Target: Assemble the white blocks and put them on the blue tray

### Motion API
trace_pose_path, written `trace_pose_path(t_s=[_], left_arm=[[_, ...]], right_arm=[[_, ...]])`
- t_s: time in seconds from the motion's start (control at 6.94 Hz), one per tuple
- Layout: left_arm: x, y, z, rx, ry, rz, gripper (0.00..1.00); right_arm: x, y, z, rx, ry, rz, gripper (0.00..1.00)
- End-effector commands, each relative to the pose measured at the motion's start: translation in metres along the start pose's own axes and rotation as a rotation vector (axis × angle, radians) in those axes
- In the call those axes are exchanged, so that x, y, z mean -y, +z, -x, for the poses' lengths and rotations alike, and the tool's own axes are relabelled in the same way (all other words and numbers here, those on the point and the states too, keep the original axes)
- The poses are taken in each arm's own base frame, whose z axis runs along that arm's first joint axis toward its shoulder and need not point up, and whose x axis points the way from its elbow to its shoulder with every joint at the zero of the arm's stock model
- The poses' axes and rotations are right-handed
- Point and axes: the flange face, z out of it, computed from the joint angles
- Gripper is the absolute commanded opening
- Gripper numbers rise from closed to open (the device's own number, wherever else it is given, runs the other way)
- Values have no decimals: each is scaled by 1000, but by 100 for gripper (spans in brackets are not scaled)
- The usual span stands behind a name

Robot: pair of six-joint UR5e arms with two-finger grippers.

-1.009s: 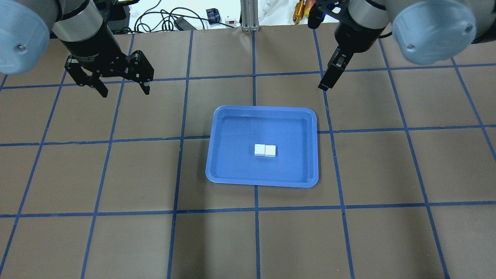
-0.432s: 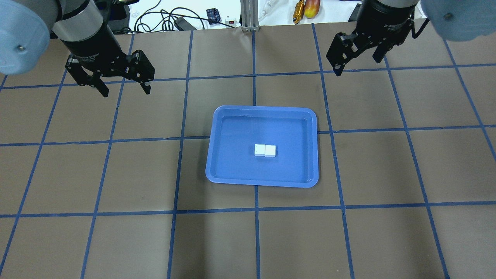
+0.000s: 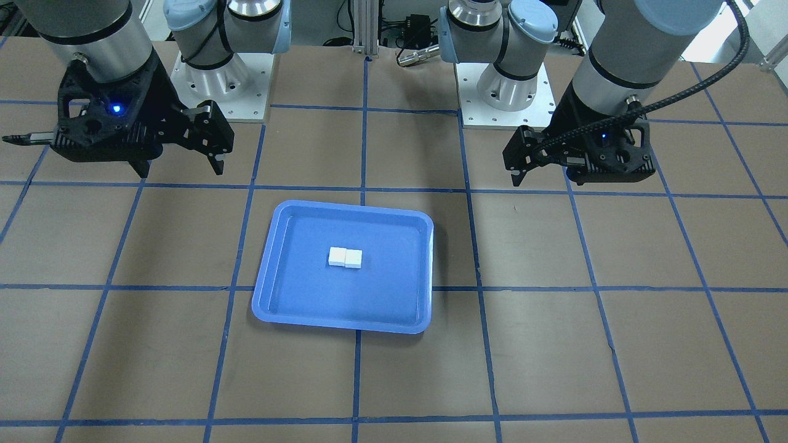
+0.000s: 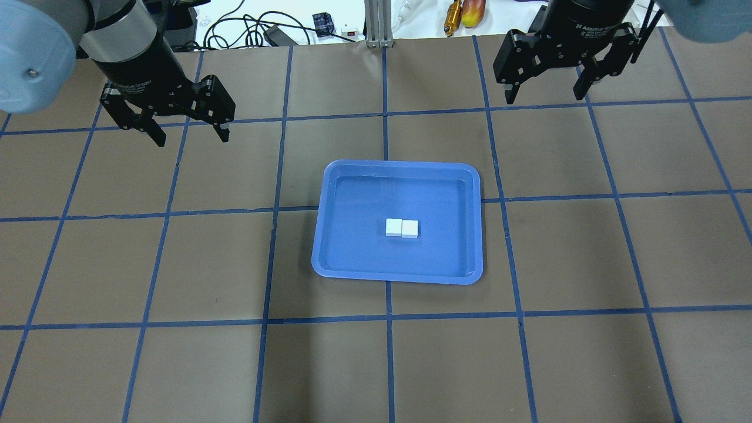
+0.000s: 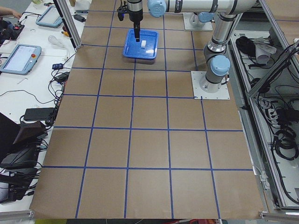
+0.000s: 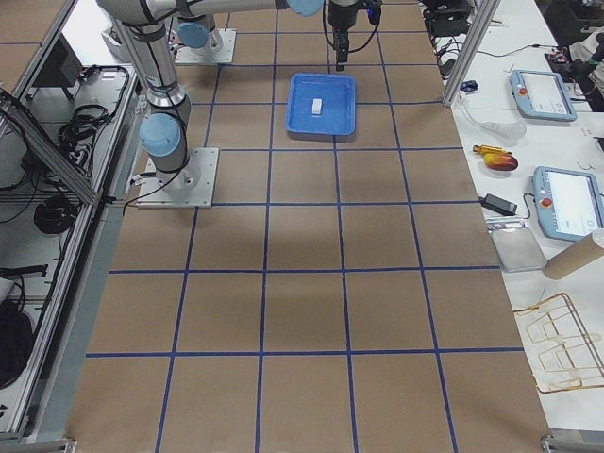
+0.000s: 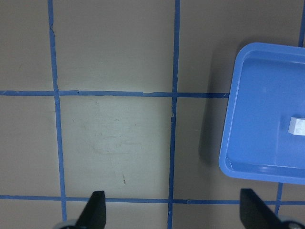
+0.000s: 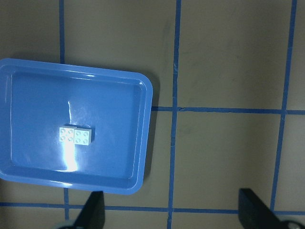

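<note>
Blocks: white blocks [image 4: 402,228] are being seen side by side, touching, studs up, mid blue tray [image 4: 470,276] | Grippers: left gripper [image 4: 191,140] and right gripper [image 4: 543,97] are being held wide apart, empty, far from tray | Risk: pair is possibly being left merely abutted, not interlocked.
</note>
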Motion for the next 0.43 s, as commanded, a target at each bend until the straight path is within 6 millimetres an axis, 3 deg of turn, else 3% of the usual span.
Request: trace_pose_path(t_s=[0.0, 0.29], left_arm=[[0, -1, 2, 6, -1, -2, 100], [-1, -1, 3, 9, -4, -2, 100]], right_arm=[[-2, -1, 0, 2, 15, -2, 100], [-4, -1, 0, 0, 18, 0, 100]])
